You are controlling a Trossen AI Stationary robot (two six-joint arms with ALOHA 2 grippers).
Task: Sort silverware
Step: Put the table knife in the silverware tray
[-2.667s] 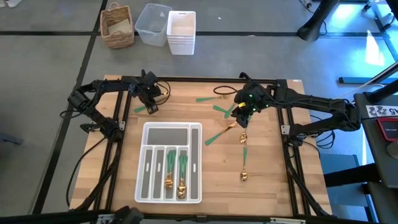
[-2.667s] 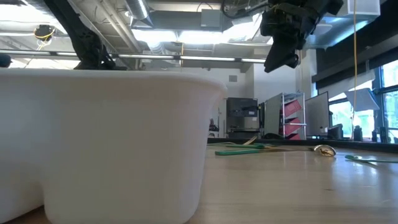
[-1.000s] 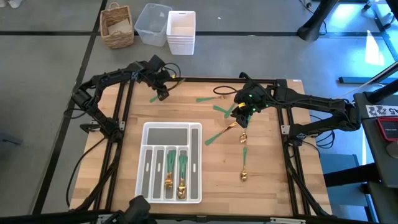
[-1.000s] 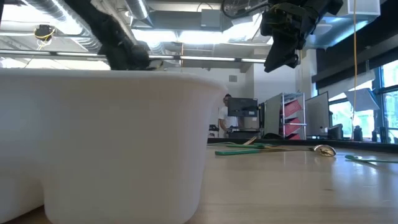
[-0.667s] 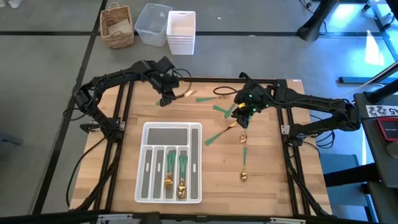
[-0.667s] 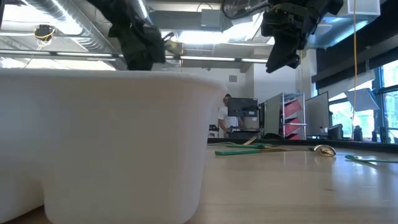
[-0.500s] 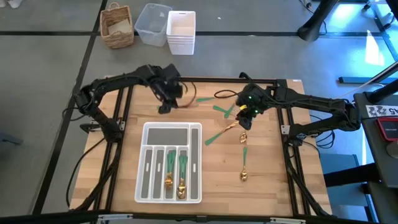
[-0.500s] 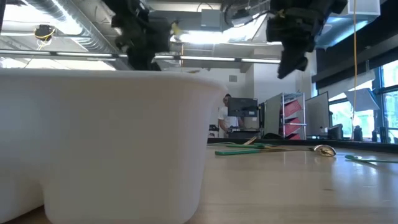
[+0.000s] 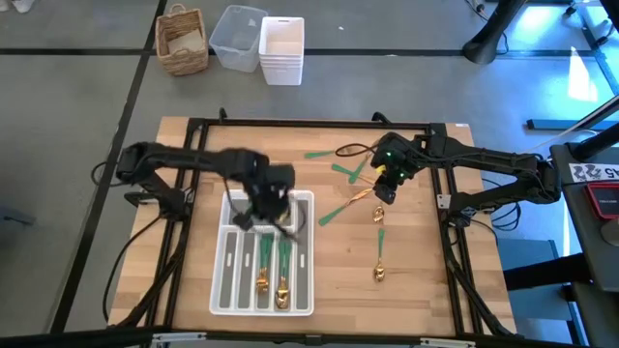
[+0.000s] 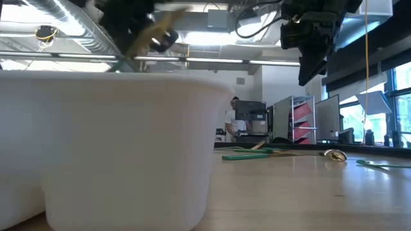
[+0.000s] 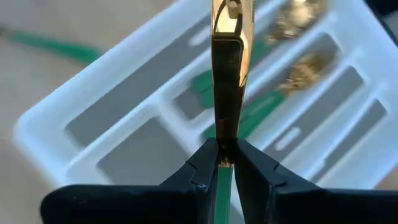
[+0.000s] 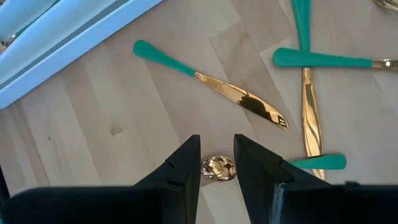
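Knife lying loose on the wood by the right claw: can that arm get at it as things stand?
Probably yes. The right claw hangs open just beside the knife, which lies flat on bare wood with nothing over it.

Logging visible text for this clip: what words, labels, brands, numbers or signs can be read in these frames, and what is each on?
"A15" or similar: a white label with dark marks at the high view's right edge, cut off and too blurred to read for certain.
None on the white organizer tray, the silverware, the wicker basket, or the white bins.
Background monitors in the low view: nothing legible.
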